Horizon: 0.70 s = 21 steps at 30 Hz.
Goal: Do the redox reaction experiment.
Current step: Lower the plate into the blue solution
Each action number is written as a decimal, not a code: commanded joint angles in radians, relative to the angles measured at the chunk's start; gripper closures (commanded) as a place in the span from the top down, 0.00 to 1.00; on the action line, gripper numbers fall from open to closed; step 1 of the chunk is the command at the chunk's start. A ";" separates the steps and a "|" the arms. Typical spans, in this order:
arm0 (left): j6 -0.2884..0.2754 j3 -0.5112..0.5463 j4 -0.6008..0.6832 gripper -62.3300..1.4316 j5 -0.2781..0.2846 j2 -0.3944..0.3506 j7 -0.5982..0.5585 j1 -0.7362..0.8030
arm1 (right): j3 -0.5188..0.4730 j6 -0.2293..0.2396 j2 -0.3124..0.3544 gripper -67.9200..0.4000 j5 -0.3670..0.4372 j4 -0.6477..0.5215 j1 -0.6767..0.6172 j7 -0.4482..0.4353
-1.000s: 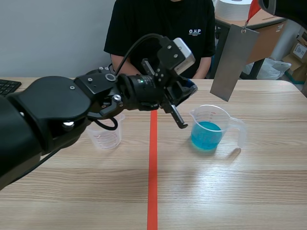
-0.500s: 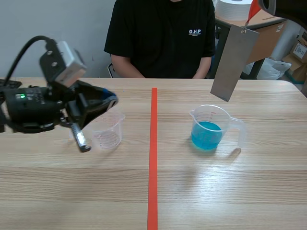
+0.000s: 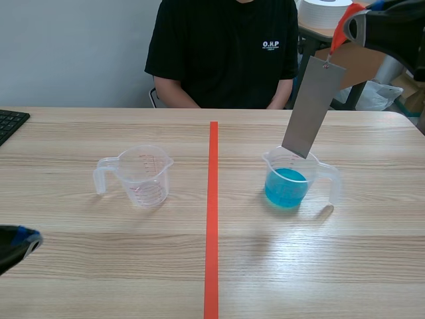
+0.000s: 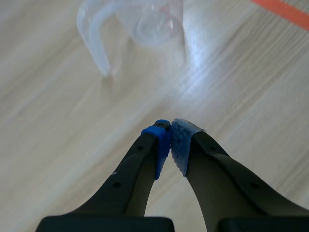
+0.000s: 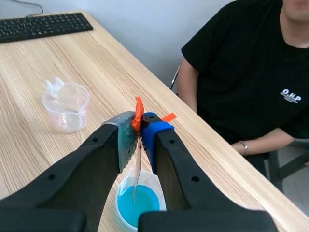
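Over the blue beaker [image 3: 285, 189]: my right gripper [image 5: 139, 128] is pinching the metal plate's [image 3: 307, 109] orange tab [image 5: 138, 110] (the wrist view shows this).
Left gripper [image 4: 170, 131]: my pads [image 4: 179, 145] are touching, empty.

The flat grey metal plate [image 3: 309, 109] is plain matte grey, with an orange-red tab [image 3: 340, 28] on top. One clear plastic measuring cup [image 3: 325, 174] holds bright blue liquid [image 3: 286, 187]; the empty clear plastic cup [image 3: 143, 174] bears faint red scale marks. The pale wooden table [image 3: 99, 266] shows streaked grain. The black right gripper [image 5: 139, 126] has dotted pads, one blue, one grey-green.
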<state>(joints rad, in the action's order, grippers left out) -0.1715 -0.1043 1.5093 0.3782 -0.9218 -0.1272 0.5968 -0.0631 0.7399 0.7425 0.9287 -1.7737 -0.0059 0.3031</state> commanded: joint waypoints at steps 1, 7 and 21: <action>0.026 0.026 0.003 0.10 0.003 0.039 -0.013 0.040 | 0.000 0.006 0.010 0.03 -0.012 0.008 0.017 -0.035; 0.055 0.150 0.003 0.10 -0.004 0.152 -0.014 0.220 | 0.012 0.006 -0.018 0.03 -0.091 0.046 0.017 -0.078; 0.095 0.223 0.003 0.10 -0.004 0.437 -0.011 0.396 | 0.074 0.006 -0.073 0.03 -0.209 0.103 0.020 -0.138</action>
<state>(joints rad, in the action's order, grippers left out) -0.0788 0.1158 1.5070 0.3710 -0.4896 -0.1261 0.9894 0.0166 0.7399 0.6563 0.7094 -1.6688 -0.0059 0.1894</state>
